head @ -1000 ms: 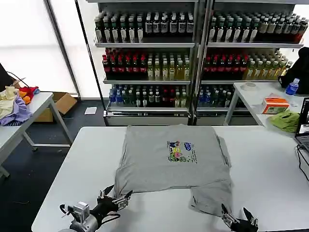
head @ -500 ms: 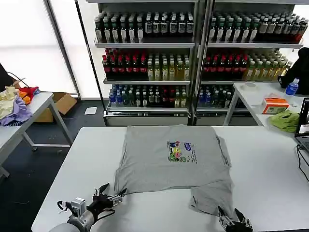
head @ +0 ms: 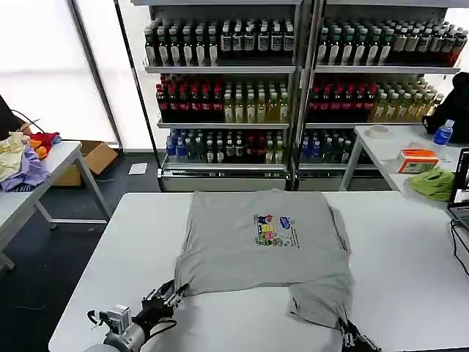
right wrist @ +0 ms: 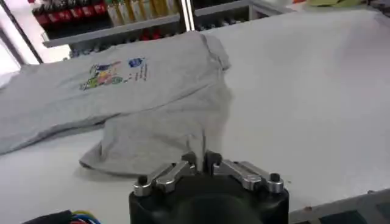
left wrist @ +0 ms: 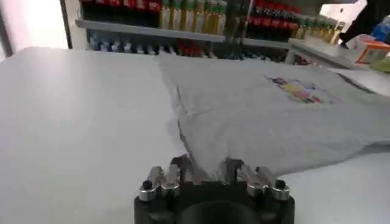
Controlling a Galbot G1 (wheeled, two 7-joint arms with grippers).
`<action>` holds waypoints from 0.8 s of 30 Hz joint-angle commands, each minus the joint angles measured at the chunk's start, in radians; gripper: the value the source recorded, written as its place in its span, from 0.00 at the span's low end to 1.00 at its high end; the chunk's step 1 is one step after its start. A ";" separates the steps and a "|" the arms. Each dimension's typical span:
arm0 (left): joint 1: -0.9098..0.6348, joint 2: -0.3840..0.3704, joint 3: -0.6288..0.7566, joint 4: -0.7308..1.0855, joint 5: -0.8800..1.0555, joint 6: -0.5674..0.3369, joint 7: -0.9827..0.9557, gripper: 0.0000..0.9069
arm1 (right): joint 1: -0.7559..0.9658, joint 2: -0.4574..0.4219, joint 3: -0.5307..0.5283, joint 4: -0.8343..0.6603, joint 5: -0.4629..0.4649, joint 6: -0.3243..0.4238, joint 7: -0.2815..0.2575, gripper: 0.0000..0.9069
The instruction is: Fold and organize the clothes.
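Nearest us, our left gripper (head: 167,298) sits low at the bench's (head: 95,271) front left, its jaws half open at the near left corner of the shirt (head: 260,238). In the left wrist view the gripper (left wrist: 205,171) has not yet closed on that hem (left wrist: 204,163). Our right gripper (head: 350,339) is at the front right, jaws pressed together on the shirt's hanging near right flap (head: 321,301); the right wrist view shows the gripper (right wrist: 198,161) nipping the fabric edge. The grey shirt lies flat mid-bench, print (head: 275,230) up. Beyond stand drink shelves (head: 227,88).
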 commanded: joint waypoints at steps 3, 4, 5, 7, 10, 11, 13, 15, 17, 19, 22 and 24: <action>0.012 -0.025 0.029 0.014 0.056 -0.008 0.001 0.10 | -0.003 -0.002 -0.002 -0.006 0.001 0.007 -0.002 0.00; 0.011 -0.026 0.028 0.016 0.056 -0.010 0.001 0.07 | -0.004 -0.002 -0.003 -0.007 0.001 0.011 -0.002 0.00; 0.011 -0.026 0.028 0.017 0.056 -0.014 0.002 0.02 | -0.006 -0.002 -0.003 -0.008 0.003 0.016 -0.004 0.00; 0.013 -0.026 0.028 0.014 0.056 -0.019 0.003 0.00 | -0.007 -0.003 -0.003 -0.012 0.022 0.039 -0.020 0.00; 0.014 -0.025 0.025 0.010 0.056 -0.031 -0.003 0.00 | -0.006 -0.002 -0.004 -0.011 0.027 0.068 -0.044 0.00; 0.013 -0.025 0.022 0.007 0.056 -0.033 -0.002 0.00 | -0.007 -0.003 -0.004 -0.008 0.034 0.075 -0.049 0.00; 0.015 -0.026 0.014 -0.005 0.057 -0.036 -0.001 0.00 | -0.013 -0.003 -0.003 0.003 0.043 0.075 -0.051 0.00; 0.020 -0.025 0.009 -0.019 0.061 -0.039 0.001 0.00 | -0.023 -0.008 -0.001 0.011 0.068 0.095 -0.062 0.00; 0.025 -0.026 0.003 -0.031 0.068 -0.043 0.001 0.00 | -0.033 -0.010 0.001 0.021 0.068 0.114 -0.081 0.00; 0.036 -0.027 -0.007 -0.051 0.069 -0.042 0.002 0.00 | -0.052 -0.012 0.010 0.044 0.070 0.128 -0.100 0.00; 0.057 -0.033 -0.031 -0.090 0.067 -0.039 0.006 0.00 | -0.089 -0.014 0.027 0.079 0.071 0.142 -0.118 0.00; 0.073 -0.042 -0.049 -0.117 0.069 -0.033 0.001 0.00 | -0.139 -0.023 0.039 0.108 0.061 0.165 -0.141 0.00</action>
